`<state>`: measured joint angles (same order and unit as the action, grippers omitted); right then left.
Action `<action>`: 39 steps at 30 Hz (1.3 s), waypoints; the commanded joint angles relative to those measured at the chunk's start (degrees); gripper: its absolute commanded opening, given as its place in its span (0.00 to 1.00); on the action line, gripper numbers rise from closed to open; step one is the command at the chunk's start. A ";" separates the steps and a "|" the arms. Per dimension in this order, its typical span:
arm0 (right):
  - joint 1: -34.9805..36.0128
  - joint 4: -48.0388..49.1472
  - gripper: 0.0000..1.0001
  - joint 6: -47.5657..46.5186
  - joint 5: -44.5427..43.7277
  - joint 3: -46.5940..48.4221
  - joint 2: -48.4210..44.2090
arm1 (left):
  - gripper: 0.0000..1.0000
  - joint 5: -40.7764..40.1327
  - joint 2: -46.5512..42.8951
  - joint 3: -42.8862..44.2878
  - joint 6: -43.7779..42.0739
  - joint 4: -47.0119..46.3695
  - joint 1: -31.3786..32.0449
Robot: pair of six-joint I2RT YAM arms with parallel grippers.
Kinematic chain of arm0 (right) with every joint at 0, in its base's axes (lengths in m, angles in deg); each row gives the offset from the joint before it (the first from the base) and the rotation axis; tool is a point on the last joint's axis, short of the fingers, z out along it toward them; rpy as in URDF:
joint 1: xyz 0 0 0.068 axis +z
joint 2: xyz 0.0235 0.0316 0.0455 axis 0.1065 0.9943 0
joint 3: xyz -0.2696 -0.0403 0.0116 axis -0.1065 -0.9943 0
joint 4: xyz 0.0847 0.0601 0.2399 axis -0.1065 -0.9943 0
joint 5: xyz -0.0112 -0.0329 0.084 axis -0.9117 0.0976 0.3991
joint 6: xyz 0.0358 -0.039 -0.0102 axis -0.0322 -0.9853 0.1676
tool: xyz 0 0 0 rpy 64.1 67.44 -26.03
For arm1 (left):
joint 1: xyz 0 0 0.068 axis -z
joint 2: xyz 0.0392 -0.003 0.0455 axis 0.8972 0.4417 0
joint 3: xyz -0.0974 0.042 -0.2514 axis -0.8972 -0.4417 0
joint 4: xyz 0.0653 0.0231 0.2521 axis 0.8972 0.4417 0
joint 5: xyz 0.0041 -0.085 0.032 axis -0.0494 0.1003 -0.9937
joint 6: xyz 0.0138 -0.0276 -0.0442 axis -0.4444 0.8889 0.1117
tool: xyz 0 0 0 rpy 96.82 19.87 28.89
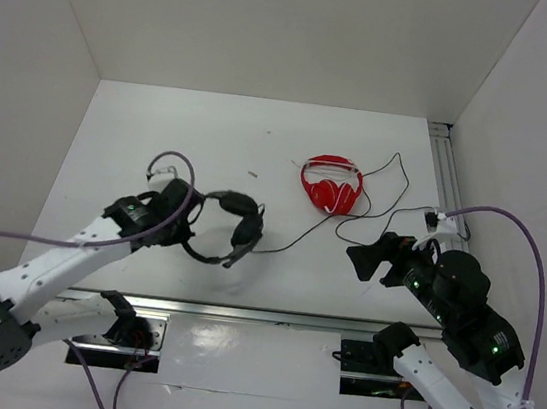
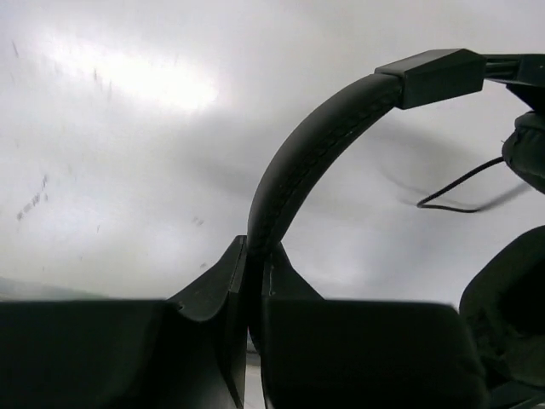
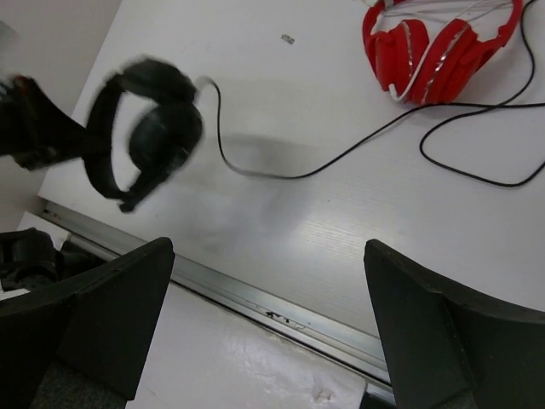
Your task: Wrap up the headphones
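The black headphones (image 1: 235,228) hang above the table's left middle, held by the headband. My left gripper (image 1: 191,219) is shut on the thin headband (image 2: 298,162), with the jaws closed tight around it (image 2: 254,264). The earcups (image 2: 511,298) hang to the right. The long black cable (image 1: 300,233) trails right across the table and also shows in the left wrist view (image 2: 460,183). In the right wrist view the headphones (image 3: 145,132) are blurred and their cable (image 3: 281,175) runs along the table. My right gripper (image 1: 367,262) is open and empty (image 3: 268,290) over the table's right side.
Red headphones (image 1: 332,184) lie at the back middle, with the cable looping beside them; they also show in the right wrist view (image 3: 434,51). A metal rail (image 1: 269,315) runs along the near edge and another (image 1: 449,177) along the right side. A small scrap (image 1: 253,174) lies near the middle.
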<state>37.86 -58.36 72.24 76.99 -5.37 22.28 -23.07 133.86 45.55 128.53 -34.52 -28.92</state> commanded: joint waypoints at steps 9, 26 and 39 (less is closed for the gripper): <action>-0.80 47.60 1.00 2.37 38.06 -19.45 -6.25 | 0.00 -15.42 -13.66 34.43 -17.77 17.24 0.11; 13.85 78.45 0.99 -11.66 24.03 -22.29 28.54 | 0.00 -0.32 -11.11 51.50 -27.80 19.46 0.11; 16.07 85.74 0.90 -17.03 13.11 -18.86 39.62 | 0.00 4.87 -12.16 50.45 -28.33 21.75 0.11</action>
<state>53.40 20.83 57.49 91.92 -26.83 59.00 -20.71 122.84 95.65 100.03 -9.58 -28.87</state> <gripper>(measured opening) 0.921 0.160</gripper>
